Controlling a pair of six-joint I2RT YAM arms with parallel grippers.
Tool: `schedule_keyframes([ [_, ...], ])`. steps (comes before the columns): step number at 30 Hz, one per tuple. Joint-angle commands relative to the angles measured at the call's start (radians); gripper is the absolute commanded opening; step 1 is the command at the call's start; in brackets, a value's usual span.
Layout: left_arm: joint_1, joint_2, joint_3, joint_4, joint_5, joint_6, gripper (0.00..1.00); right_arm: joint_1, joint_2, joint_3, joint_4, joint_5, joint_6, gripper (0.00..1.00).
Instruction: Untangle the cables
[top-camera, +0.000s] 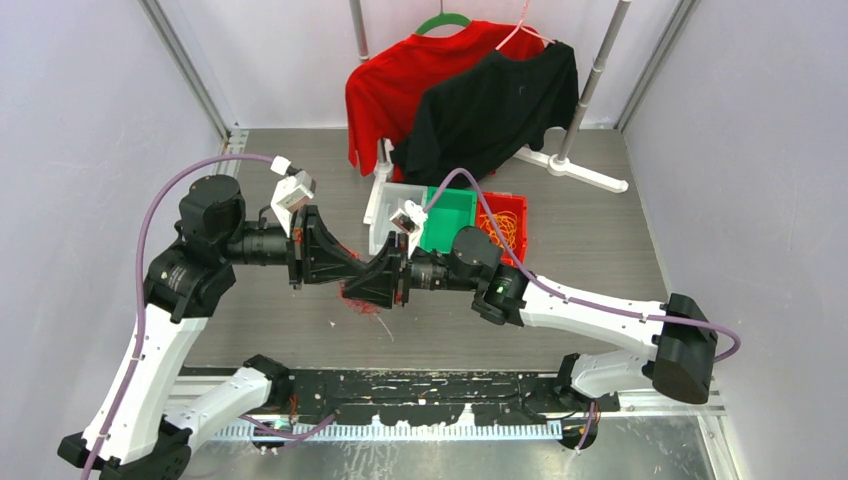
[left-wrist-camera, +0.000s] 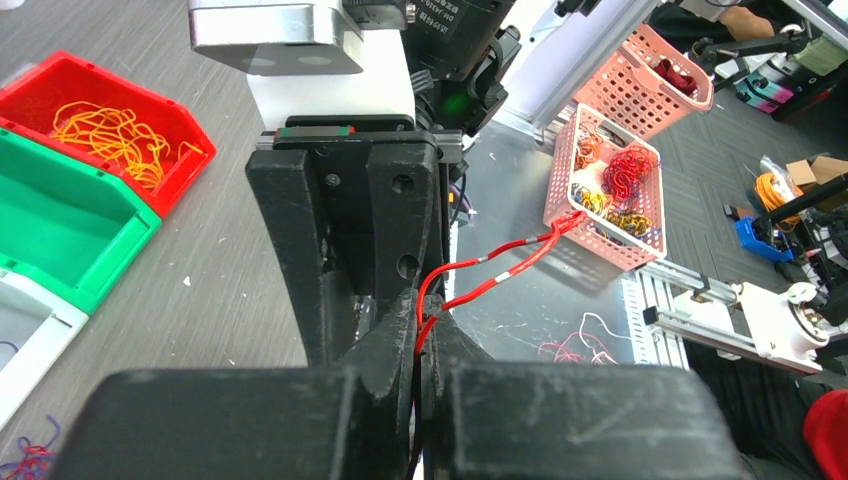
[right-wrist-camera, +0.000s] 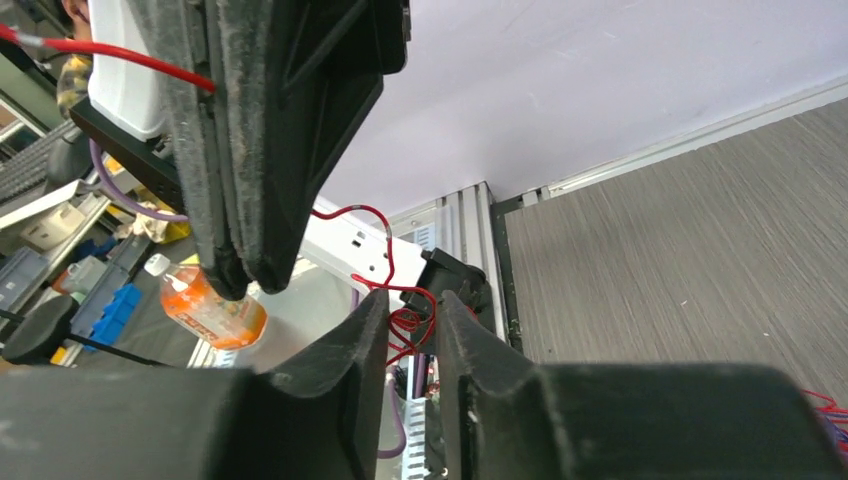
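From overhead, the left gripper (top-camera: 352, 265) and the right gripper (top-camera: 375, 282) meet tip to tip above the table (top-camera: 600, 260). Right under the left gripper lies a red tangle (top-camera: 362, 303), with loose ends straggling out of it. Beyond that gripper and off to its right sit three bins. The white bin (top-camera: 383, 222) is nearest it, then comes the green bin (top-camera: 455, 203), and the red bin (top-camera: 521, 203) is farthest out, with yellow-orange cables (top-camera: 500, 230) heaped inside.

Over to the left wrist view, where the left gripper's fingers are pressed tight together, clamped on a red cable (left-wrist-camera: 500, 272). The cable arcs out from between them in the direction of a pink basket (left-wrist-camera: 600, 215) past the table's edge. The green bin shows a bare floor from here. A few purple strands (left-wrist-camera: 25, 462) lie on the table off to this gripper's side, near the white bin.

Now the right wrist view. The right gripper's fingers stand a narrow gap apart just below the left gripper, and a loop of the red cable sits in that gap. No pinch on it shows.

As for progress, the yellow-orange cables look sorted into their bin. The red tangle has only this one strand drawn up out of it, and the purple strands lie loose. The job seems well short of halfway.
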Motion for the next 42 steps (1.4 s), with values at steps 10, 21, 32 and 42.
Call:
schedule_keyframes([
  [10,-0.004,0.005,0.099,0.033,0.026,0.0,0.0,-0.003,-0.031,-0.051,0.089,0.021,0.046,0.32],
  [21,-0.003,0.016,0.149,0.033,0.028,-0.008,0.0,-0.003,-0.067,-0.107,0.112,0.047,0.058,0.44],
  [32,-0.004,0.023,0.209,0.011,0.012,0.034,0.0,-0.003,-0.113,-0.179,0.116,0.091,0.102,0.48],
  [42,-0.004,0.031,0.252,0.008,0.011,0.037,0.0,-0.002,-0.254,-0.274,0.062,0.148,0.045,0.67],
])
